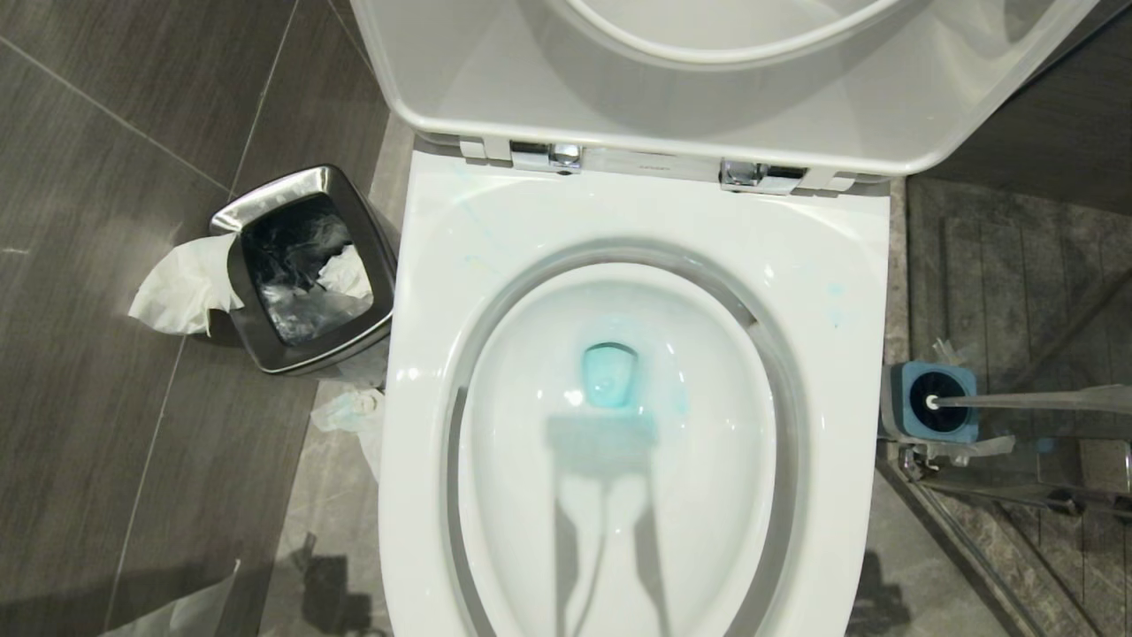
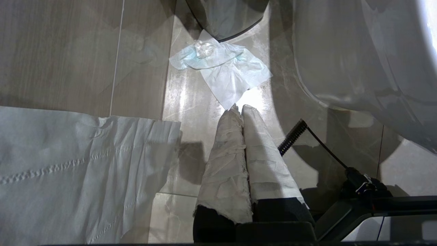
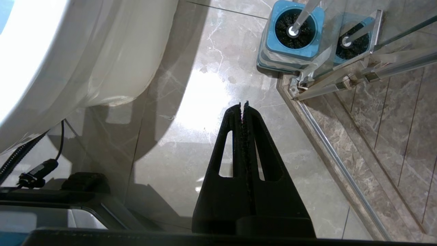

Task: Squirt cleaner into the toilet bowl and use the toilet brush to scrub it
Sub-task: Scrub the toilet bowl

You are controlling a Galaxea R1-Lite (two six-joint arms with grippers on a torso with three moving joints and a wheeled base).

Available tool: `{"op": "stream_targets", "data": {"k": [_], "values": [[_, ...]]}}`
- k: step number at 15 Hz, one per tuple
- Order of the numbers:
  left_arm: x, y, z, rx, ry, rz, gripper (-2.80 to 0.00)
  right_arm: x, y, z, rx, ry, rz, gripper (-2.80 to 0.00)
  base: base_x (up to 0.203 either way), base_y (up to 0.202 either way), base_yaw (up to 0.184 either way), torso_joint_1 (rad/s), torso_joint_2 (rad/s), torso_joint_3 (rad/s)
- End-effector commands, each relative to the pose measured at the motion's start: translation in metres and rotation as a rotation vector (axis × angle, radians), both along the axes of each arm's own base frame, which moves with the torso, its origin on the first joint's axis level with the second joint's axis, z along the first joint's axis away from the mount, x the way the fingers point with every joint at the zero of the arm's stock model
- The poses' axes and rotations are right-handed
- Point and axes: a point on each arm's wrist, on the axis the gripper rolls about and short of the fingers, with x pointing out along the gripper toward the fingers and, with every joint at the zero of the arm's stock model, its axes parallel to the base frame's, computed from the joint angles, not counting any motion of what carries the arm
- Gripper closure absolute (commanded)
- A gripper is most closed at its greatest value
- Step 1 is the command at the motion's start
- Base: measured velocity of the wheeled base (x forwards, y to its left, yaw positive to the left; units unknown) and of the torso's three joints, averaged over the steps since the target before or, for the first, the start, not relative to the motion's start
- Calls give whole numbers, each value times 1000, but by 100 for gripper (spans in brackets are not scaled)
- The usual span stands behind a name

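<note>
Standing in holder, toilet brush [image 3: 300, 18] beyond right fingers [image 3: 246, 118].

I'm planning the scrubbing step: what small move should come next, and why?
Probably swing the right gripper toward the toilet brush. Teal cleaner already tints the water in the toilet bowl, while the brush stands in its blue holder on the robot's right, and both grippers hang shut and empty over the floor.
</note>
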Motion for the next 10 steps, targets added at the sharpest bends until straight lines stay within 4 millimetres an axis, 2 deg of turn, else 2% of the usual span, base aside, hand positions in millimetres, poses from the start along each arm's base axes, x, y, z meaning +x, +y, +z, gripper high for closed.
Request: {"op": "stream_targets", "data": {"k": [1,10], "values": [[0,0,0,0,1,0,0,0,0,0,0,3,1,0,0,0,0,0,0,0],[0,0,0,-1,1,0,0,0,0,0,-2,9,-1,0,0,0,0,0,0,0]]}}
